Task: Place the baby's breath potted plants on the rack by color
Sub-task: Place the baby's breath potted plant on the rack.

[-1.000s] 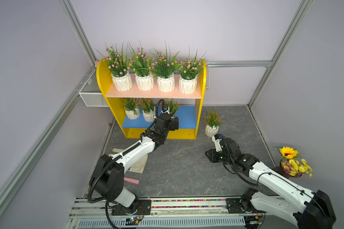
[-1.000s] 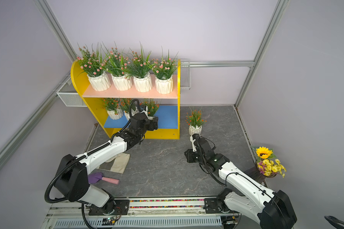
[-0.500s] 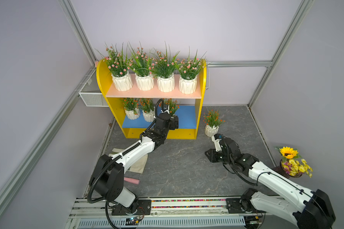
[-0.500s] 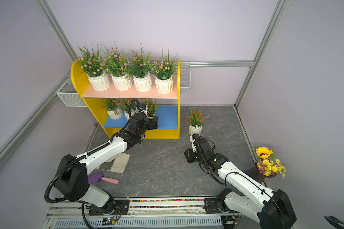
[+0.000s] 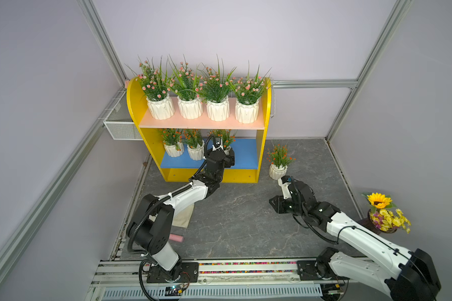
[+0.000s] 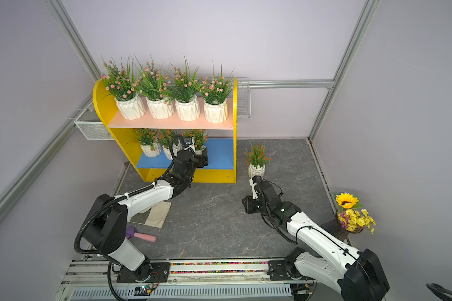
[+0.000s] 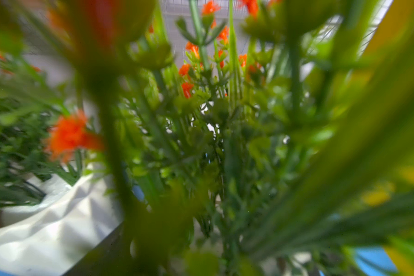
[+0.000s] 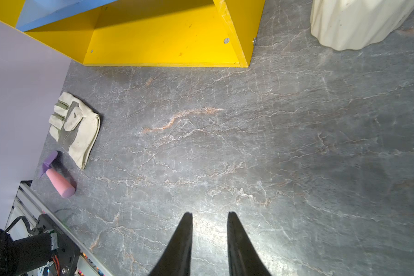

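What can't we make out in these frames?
- Left claw: both top views, its arm hides the tips; open or gripping unclear.
- Third orange plant: left wrist view, blurred leaves crowd the lens, hiding the claw.
- Floor plant's pot: right wrist view, cut off by frame edge.

Left gripper (image 5: 229, 155) hidden among sprigs (image 5: 223, 136) — jaws unreadable; its wrist view blurred; floor pot (image 8: 359, 21) cropped by edge.

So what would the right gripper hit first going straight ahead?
Likely the bare grey tabletop: the right gripper aims its open fingers at it, with the white pot off to one side.
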Available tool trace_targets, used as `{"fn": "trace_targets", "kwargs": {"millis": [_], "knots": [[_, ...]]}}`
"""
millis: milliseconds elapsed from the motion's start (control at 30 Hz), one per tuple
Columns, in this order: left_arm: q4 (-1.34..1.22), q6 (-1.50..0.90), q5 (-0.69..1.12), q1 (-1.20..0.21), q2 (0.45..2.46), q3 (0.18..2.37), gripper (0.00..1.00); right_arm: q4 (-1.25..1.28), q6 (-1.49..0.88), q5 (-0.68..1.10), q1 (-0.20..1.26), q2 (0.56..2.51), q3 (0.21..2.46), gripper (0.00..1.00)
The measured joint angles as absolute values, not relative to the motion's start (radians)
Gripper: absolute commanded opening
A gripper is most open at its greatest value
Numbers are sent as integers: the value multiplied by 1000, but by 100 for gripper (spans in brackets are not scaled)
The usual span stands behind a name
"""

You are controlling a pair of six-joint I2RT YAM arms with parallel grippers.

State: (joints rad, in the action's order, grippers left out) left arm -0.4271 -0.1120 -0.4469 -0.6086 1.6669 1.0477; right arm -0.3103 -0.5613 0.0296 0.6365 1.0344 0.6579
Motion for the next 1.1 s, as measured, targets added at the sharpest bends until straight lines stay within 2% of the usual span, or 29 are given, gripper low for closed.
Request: {"fn": "trace_targets", "kwargs": {"millis": [367,633,800,867,900,967,1100], "knots": [[-693,-75,-523,-604,1797,1048,27,-318,-561,23,636,1034,658,29],[-866,-65,-600,-602,1879,1048,38,-318,-561,19,636,1021,658,30],[-924,-65,-624,-602,1906,1048,53,-323,-561,15,636,1008,658,30],[-927,-66,-625,-602,1906,1048,71,-325,-561,15,636,1000,657,31],[-927,-66,-625,-602,1906,1048,77,-325,-561,15,636,996,657,31],[-927,-66,-625,-602,1906,1048,82,-325,-561,14,636,990,657,31],[-926,-66,-624,-602,1906,1048,86,-325,-561,15,636,986,657,31]]}}
